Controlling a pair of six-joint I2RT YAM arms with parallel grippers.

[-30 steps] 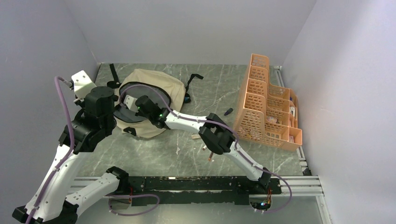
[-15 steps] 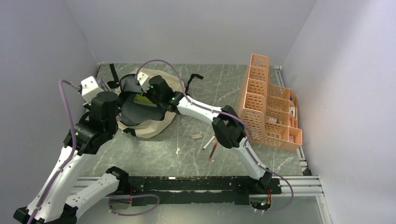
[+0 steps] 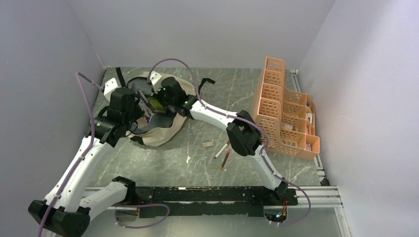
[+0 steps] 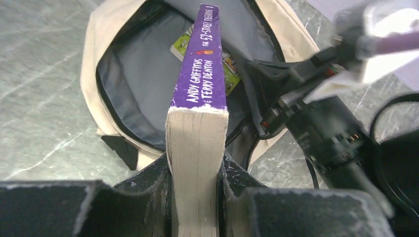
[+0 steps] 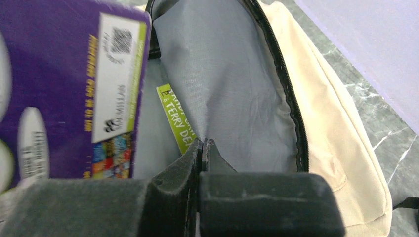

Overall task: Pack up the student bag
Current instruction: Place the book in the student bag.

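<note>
Grey-green marbled table [image 3: 296, 168] is enclosed by pale walls, and the student bag [image 3: 160, 136] is laid at its far left, mouth gaping towards the arms with dark grey lining exposed. A purple paperback [image 4: 200, 74] is clamped at its page edge by the left gripper [image 4: 195, 170], spine uppermost, its far end aimed into the opening. A green book [image 5: 178, 121] is seen lying inside. The right gripper [image 5: 202, 145] is held at the mouth with its jaws pressed fully together; whether a fold of fabric is nipped cannot be told. The bag is judged light, soft and limp: its mouth would be expected to sag unless propped, so it is best taken at the stiffer zipped rim or a strap, not the slack panel. The paperback, being stiff, should slide along the smooth lining.
</note>
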